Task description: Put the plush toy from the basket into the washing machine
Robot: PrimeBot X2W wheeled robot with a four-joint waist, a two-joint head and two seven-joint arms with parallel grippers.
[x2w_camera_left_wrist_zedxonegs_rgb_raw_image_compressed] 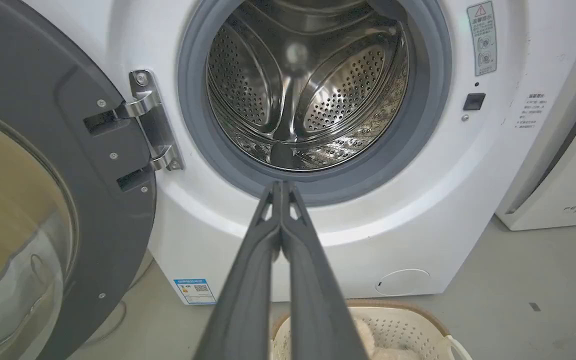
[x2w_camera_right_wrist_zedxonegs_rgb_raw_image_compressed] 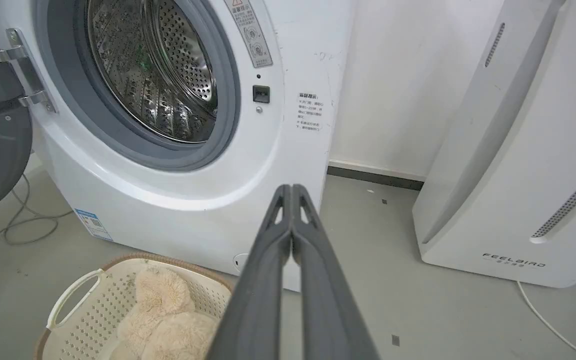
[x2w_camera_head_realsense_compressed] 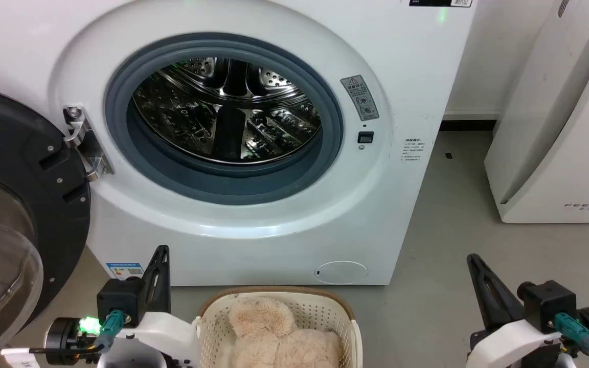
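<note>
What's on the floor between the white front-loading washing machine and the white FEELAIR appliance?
Bare grey floor, a few dark specks, from washing machine to appliance, per head view.

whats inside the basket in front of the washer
The plush toy lies in the basket, cream fur against the perforated wall. Anything beneath the toy is covered, and the basket's near end runs off the head view.

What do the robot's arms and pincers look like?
Each wrist has a white shell, a black boxy block and a teal plug. The left end effector and right end effector have long, tapering dark grey fingers; a green light glows at the left wrist.
</note>
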